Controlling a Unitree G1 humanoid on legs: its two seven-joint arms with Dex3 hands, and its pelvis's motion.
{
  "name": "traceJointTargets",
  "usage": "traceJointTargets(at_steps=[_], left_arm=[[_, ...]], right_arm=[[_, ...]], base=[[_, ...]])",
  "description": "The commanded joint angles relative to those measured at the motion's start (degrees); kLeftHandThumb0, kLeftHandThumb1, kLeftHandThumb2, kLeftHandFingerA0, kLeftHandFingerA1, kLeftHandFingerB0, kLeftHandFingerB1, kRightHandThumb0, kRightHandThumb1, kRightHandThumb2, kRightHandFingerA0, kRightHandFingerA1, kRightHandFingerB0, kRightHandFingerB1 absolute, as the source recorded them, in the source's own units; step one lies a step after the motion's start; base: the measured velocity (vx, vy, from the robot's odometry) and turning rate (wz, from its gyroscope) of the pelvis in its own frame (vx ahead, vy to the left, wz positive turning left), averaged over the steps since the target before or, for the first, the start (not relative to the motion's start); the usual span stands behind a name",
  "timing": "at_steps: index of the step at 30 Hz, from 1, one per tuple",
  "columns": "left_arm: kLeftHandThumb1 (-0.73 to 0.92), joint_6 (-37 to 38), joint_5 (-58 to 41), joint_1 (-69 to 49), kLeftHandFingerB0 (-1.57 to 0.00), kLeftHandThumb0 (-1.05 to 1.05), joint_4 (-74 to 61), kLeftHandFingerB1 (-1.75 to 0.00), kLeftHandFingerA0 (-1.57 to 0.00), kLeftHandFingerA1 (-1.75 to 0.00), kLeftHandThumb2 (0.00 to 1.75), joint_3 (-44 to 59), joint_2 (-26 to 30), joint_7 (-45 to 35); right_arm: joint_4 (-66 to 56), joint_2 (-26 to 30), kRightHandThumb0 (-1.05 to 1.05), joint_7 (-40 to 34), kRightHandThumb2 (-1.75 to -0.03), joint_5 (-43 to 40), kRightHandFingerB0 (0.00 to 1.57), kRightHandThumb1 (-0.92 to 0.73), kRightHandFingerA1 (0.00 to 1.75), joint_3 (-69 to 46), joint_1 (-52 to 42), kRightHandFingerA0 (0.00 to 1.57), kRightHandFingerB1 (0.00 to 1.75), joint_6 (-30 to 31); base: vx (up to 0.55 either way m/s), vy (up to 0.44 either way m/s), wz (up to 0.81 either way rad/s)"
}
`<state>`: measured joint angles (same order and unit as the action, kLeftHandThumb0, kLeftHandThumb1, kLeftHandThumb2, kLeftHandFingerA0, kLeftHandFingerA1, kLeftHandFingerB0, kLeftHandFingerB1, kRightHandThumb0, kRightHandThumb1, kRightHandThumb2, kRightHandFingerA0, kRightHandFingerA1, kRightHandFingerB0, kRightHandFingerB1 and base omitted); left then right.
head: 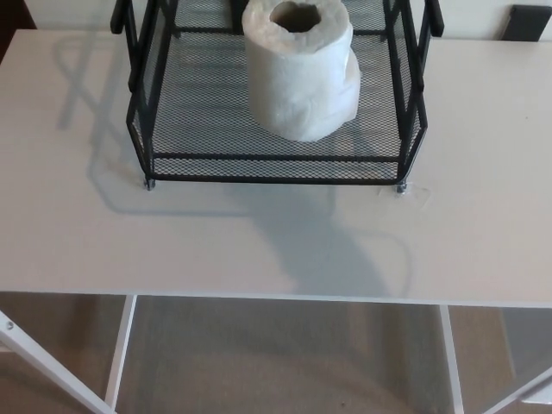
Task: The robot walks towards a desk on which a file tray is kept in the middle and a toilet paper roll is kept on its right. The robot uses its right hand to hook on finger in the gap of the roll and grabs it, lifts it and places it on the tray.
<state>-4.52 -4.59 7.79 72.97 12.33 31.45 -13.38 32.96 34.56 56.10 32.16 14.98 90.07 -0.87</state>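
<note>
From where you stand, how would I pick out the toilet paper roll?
Start at the white desk; at its far middle stands a black wire-mesh file tray. The toilet paper roll stands upright inside it, hollow core up. It is the only white, round thing among black mesh.

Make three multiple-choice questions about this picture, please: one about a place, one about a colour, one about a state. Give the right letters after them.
1. Where is the toilet paper roll?
A. on a chair
B. in the tray
C. in a box

2. What colour is the tray?
A. black
B. white
C. red

3. How does the roll stand?
A. lying on its side
B. upright, with the hole facing up
C. pressed flat

Answers:
1 B, because the mesh floor of the tray shows under and around the roll.
2 A, because its frame and mesh are black against the white desk.
3 B, because the open core is seen from above.
</note>
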Motion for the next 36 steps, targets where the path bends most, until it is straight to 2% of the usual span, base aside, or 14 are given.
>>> traceJointTargets(at_steps=[1, 13, 14, 15, 18, 21, 22, 23, 28, 29, 30, 31, 32, 36], left_arm=[[0.81, 3.62, 0.92, -1.27, -0.07, -0.93, 0.27, -0.24, -0.28, -0.57, 1.17, 0.24, 1.62, 0.47], [0.77, 3.77, 0.49, -1.45, -0.04, -0.85, 0.61, -0.36, -0.3, -0.57, 1.16, 0.7, 1.12, 0.92], [0.92, 3.64, 0.51, -1.51, -0.11, -0.86, 0.43, -0.29, -0.33, -0.47, 0.74, 0.63, 1.16, 0.71], [0.77, 3.39, 0.1, -1.57, -0.04, -0.86, 0.35, -0.36, -0.3, -0.56, 1.15, 0.99, 1.05, 0.71], [0.92, 3.5, -0.77, -1.86, -0.11, -0.87, 0.46, -0.29, -0.32, -0.47, 0.73, 1.8, 0.78, 0.14], [0.76, 3.38, -0.82, -1.5, -0.04, -0.84, 0.46, -0.36, -0.29, -0.57, 1.14, 1.82, 0.47, 0.4], [0.77, 3.19, -1.16, -1.27, -0.05, -0.88, 0.86, -0.37, -0.31, -0.57, 1.14, 2.25, 0.15, 1.04], [0.76, 3.29, -0.5, -1.33, -0.07, -0.84, 0.8, -0.38, -0.31, -0.57, 1.13, 1.55, 0.28, 0.79], [0.79, 3.93, 0.64, -2.36, -0.06, -0.87, -0.02, -0.36, -0.26, -0.55, 1.15, 0.32, 0.87, 0.36], [0.92, 3.71, 0.73, -2.24, -0.1, -0.88, -0.04, -0.29, -0.32, -0.48, 0.77, 0.24, 0.73, 0.79], [0.92, 3.51, 0.62, -2.13, -0.1, -0.88, -0.05, -0.29, -0.32, -0.48, 0.77, 0.33, 0.74, 0.69], [0.92, 3.11, 0.31, -1.98, -0.11, -0.88, -0.08, -0.29, -0.33, -0.48, 0.76, 0.62, 0.73, 0.7], [0.78, 2.74, -0.12, -1.82, -0.05, -0.87, -0.06, -0.36, -0.3, -0.57, 1.15, 1.04, 0.68, 0.82], [0.78, 3.64, -0.21, -2.39, -0.04, -0.86, 0.15, -0.36, -0.3, -0.58, 1.16, 1.18, 0.6, 0.53]], right_arm=[[-5.15, 22.44, -0.72, -1.3, -0.91, -14.2, 0.06, -0.56, 0.66, -26.93, -8.06, 0.21, 0.42, 5.71], [7.73, 22.45, -0.69, -21.61, -0.91, -18.58, 0.07, -0.63, 0.5, -72.45, -58.29, 0.16, 0.39, -0.87], [9.56, 21.03, -0.65, -24.24, -0.9, -19.82, 0.11, -0.6, 0.54, -73.96, -61.63, 0.29, 0.4, -2.08], [14.23, 17.2, -0.63, -31.9, -0.61, -23.53, 0.26, -0.67, 0.55, -76.67, -66.25, 0.47, 0.3, -2.53], [16.31, 9.92, -0.59, -35.27, -0.61, -28.14, 0.21, -0.71, 0.7, -79.07, -73.45, 0.58, 0.3, -7.99], [14.61, 3.79, -0.58, -38.42, -0.61, -28.91, 0.21, -0.69, 1.12, -80.0, -76.48, 0.87, 0.31, -9.74], [13.93, 1.56, -0.66, -39.68, -0.6, -29.78, 0.21, -0.63, 0.84, -81.64, -75.95, 0.46, 0.28, -4.18], [14.04, 0.08, -0.37, -39.87, -1.01, -30.04, 0.0, -0.43, 0.93, -81.68, -76.29, 0.64, 0.49, -1.46], [18.39, -0.93, -0.78, -43.31, -0.95, -25.25, 0.08, -0.62, 0.68, -75.34, -78.27, 0.32, 0.32, 1.84], [16.64, -2.08, -0.68, -41.29, -0.62, -26.29, 0.1, -0.73, 0.68, -77.06, -77.79, 0.25, 0.28, 6.35], [13.84, -3.47, -0.72, -42.81, -0.91, -24.69, 0.08, -0.56, 0.71, -77.34, -77.6, 0.31, 0.4, 10.03], [12.12, -5.16, -0.65, -44.64, -0.58, -25.75, 0.18, -0.59, 1.06, -80.45, -76.36, 1.16, 0.36, 14.55], [11.16, -6.77, -0.67, -45.82, -0.59, -28.11, 0.14, -0.62, 1.15, -84.74, -74.76, 1.19, 0.37, 20.26], [10.35, -10.12, -0.75, -40.59, -0.96, -28.05, 0.55, -0.54, 1.07, -85.12, -79.7, 1.32, 0.71, 23.43]], base=[[0.0, 0.0, 0.0], [0.0, 0.0, 0.0], [0.0, 0.0, 0.0], [0.0, 0.0, 0.0], [0.0, 0.0, 0.0], [0.0, 0.0, 0.0], [0.0, 0.0, 0.0], [0.0, 0.0, 0.0], [0.0, 0.0, 0.0], [0.0, 0.0, 0.0], [0.0, 0.0, 0.0], [0.0, 0.0, 0.0], [0.0, 0.0, 0.0], [0.0, 0.0, 0.0]])
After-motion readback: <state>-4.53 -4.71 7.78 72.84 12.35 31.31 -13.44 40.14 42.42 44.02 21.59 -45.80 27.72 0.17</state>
